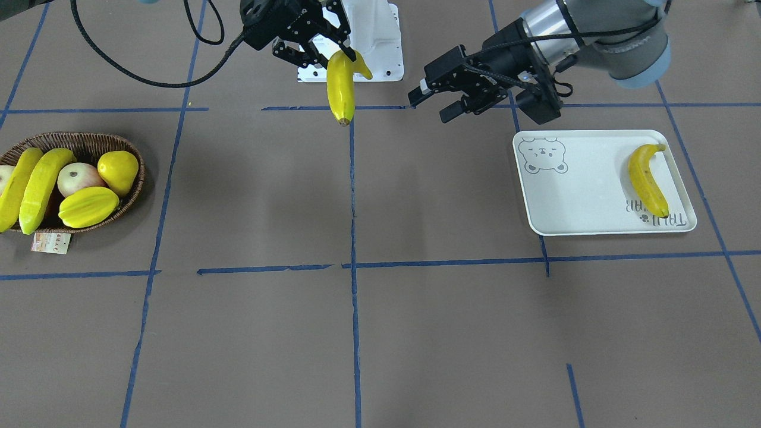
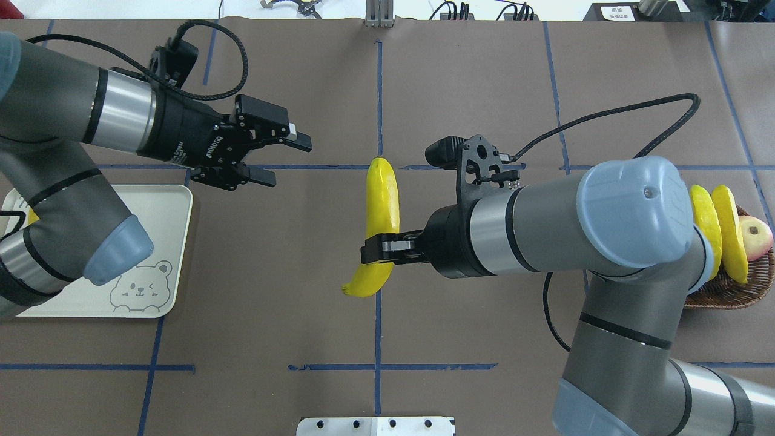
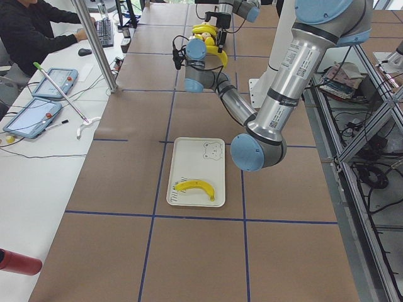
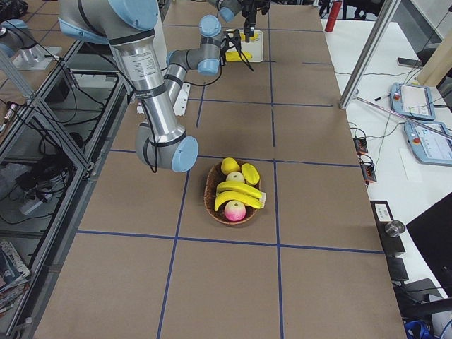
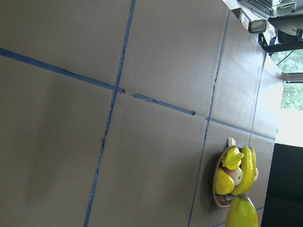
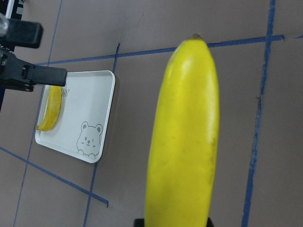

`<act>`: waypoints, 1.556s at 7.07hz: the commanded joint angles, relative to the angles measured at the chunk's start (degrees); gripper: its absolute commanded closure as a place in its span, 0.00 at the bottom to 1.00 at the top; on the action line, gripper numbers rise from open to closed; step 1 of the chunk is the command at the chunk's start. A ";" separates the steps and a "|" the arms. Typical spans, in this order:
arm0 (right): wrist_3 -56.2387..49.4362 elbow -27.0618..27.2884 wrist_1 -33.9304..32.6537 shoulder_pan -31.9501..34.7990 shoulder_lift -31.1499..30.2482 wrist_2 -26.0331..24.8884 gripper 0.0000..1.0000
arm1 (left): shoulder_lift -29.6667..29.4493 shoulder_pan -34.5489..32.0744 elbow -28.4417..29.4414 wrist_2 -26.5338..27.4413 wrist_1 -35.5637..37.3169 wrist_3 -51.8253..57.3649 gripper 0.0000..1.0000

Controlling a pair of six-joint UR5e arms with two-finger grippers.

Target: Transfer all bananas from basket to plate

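Note:
My right gripper [image 2: 387, 248] is shut on a yellow banana [image 2: 382, 200] and holds it above the middle of the table; the banana also shows in the front view [image 1: 340, 89] and fills the right wrist view [image 6: 184, 142]. My left gripper [image 2: 290, 162] is open and empty, in the air between the held banana and the white bear plate [image 1: 576, 190]. One banana [image 1: 647, 178] lies on the plate. The wicker basket [image 1: 77, 138] holds two bananas [image 1: 41, 181] side by side.
The basket also holds a star fruit [image 1: 88, 206], a yellow pear-shaped fruit [image 1: 119, 171] and two apples [image 1: 77, 178]; a paper tag [image 1: 52, 242] lies by it. The robot's white base plate [image 1: 374, 41] is at the table's robot side.

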 commanded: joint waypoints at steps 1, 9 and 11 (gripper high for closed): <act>-0.25 -0.06 -0.06 -1.07 0.71 -1.69 1.00 | -1.90 4.07 -0.64 2.96 0.00 -1.39 0.05; 0.10 0.03 -0.06 -2.39 0.97 -2.22 1.00 | -3.75 11.21 -1.08 10.96 0.18 -3.06 0.34; 0.10 -0.06 -0.06 -2.48 0.97 -2.30 0.99 | -3.05 11.21 -1.96 10.96 0.26 -2.36 0.97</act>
